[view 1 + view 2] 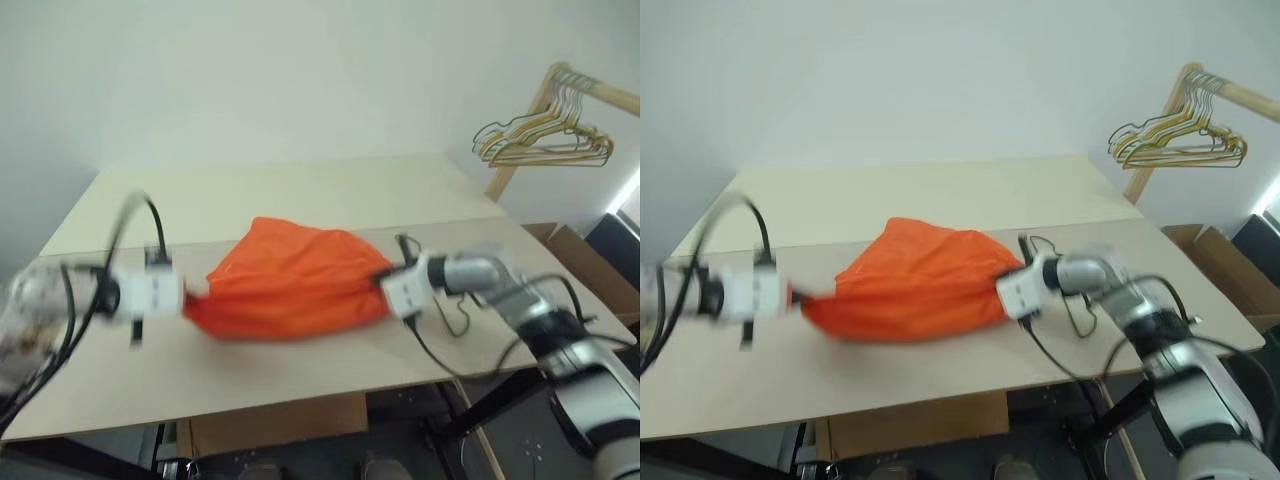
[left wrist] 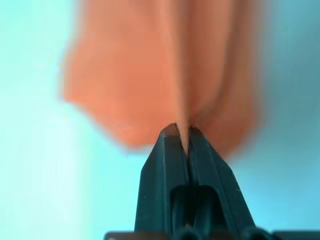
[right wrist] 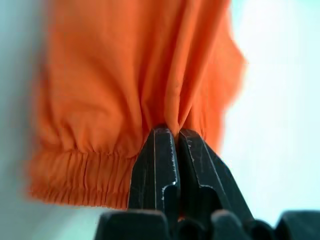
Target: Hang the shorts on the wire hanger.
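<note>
- One pair of orange shorts is stretched between the two grippers above the pale table; no readable writing on it.
- Left gripper: fingers pressed together, pinching a fold of the fabric.
- Right gripper: fingers pinching fabric beside the gathered waistband.
- One bunch of wire hangers hangs on a wooden rack, well apart to the right; their number cannot be told.
</note>
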{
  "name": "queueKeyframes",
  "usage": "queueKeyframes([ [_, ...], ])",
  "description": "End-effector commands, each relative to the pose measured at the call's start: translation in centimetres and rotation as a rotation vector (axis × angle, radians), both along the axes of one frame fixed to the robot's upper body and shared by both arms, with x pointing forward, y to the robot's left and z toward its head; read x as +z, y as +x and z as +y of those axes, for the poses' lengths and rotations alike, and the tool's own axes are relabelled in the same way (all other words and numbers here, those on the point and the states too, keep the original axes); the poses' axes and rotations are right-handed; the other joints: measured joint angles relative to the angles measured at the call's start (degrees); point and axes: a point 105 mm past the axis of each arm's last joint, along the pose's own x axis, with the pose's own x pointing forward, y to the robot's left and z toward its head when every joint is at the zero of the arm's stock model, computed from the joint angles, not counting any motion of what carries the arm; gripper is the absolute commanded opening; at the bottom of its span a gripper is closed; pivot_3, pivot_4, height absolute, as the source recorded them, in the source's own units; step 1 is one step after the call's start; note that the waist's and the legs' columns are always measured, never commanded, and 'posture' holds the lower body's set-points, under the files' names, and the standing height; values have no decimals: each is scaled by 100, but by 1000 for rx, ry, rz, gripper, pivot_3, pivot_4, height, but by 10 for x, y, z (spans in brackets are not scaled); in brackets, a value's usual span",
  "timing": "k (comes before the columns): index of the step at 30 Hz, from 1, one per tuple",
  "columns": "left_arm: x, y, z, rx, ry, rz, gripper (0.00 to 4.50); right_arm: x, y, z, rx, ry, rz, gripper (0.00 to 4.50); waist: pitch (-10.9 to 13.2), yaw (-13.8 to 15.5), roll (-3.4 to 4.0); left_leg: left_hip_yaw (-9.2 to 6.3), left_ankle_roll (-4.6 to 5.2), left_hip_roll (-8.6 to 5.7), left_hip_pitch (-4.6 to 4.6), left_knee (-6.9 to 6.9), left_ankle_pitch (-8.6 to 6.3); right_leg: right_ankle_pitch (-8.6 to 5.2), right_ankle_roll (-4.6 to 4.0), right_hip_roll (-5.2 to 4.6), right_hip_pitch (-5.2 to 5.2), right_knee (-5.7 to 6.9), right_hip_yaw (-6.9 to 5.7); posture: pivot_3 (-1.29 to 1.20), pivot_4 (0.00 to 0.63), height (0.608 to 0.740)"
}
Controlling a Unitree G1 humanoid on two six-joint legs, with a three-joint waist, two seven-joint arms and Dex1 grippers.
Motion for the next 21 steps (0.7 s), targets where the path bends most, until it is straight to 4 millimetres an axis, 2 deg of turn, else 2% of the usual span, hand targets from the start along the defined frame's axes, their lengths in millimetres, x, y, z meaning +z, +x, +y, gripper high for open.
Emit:
queueKeyframes([
  [1,58,56,22,239,-57,-243,33,74,48,-16,-251,183,-236,0,-5,-13,-3,0,-1,-1,-8,-3,-2,3,3,0,-5,0,-2,72,0,740],
  [2,79,71,21,286,-88,-316,33,93,59,-16,-315,232,-295,0,-5,-9,-4,5,-30,-4,-6,-3,-1,-11,12,-5,-10,8,-2,77,0,740],
  [3,112,85,20,365,-125,-449,33,122,68,-16,-395,317,-389,0,-5,-2,-6,6,-52,-4,-16,4,0,-22,11,-5,-17,16,-6,78,0,740],
  [4,132,92,19,416,-142,-535,33,139,73,-16,-446,369,-451,0,-6,-8,-11,-3,-59,-4,-61,4,4,-23,11,-5,-53,12,-19,79,0,740],
  [6,160,96,17,479,-148,-665,33,164,75,-16,-504,461,-538,0,-10,-27,-15,-7,-81,-4,-162,-3,18,-12,11,-4,-173,43,-28,84,0,740],
  [8,219,83,12,570,-268,-935,33,223,60,-15,-504,738,-741,0,-9,-27,-15,3,-86,-12,-177,-52,18,-16,5,-18,-211,33,-54,78,0,740],
  [9,237,75,11,600,-302,-1034,33,241,52,-16,-498,839,-809,0,-9,-25,-15,4,-95,-10,-185,-67,12,-23,-5,-25,-229,32,-75,78,0,740],
  [12,269,58,2,592,-315,-1229,33,263,37,-17,-446,961,-915,0,-8,-51,-14,3,-107,-6,-279,-79,15,-26,-10,-42,-340,34,-135,73,0,740],
  [14,278,48,-6,538,-284,-1339,33,257,37,-17,-410,924,-926,0,-8,-57,-13,6,-111,-3,-276,-88,15,-30,-17,-44,-340,33,-160,65,0,740],
  [16,273,48,-9,498,-262,-1371,33,238,42,-17,-390,840,-912,0,-7,-52,-13,9,-113,-4,-265,-86,16,-31,-18,-45,-318,25,-166,67,0,740],
  [17,264,53,-11,462,-261,-1338,33,226,44,-17,-371,810,-887,0,-7,-49,-13,9,-113,-3,-260,-78,16,-29,-20,-44,-307,24,-169,63,0,740],
  [20,195,71,-24,204,-211,-1115,33,152,49,-13,-235,569,-745,0,-23,-54,2,15,-104,-6,-199,-77,13,-22,-22,-48,-242,27,-165,67,0,740],
  [21,183,70,-27,151,-205,-1076,33,140,48,-13,-209,531,-721,0,-30,-52,12,15,-99,-3,-154,-80,9,-24,-21,-47,-190,20,-167,67,0,740],
])
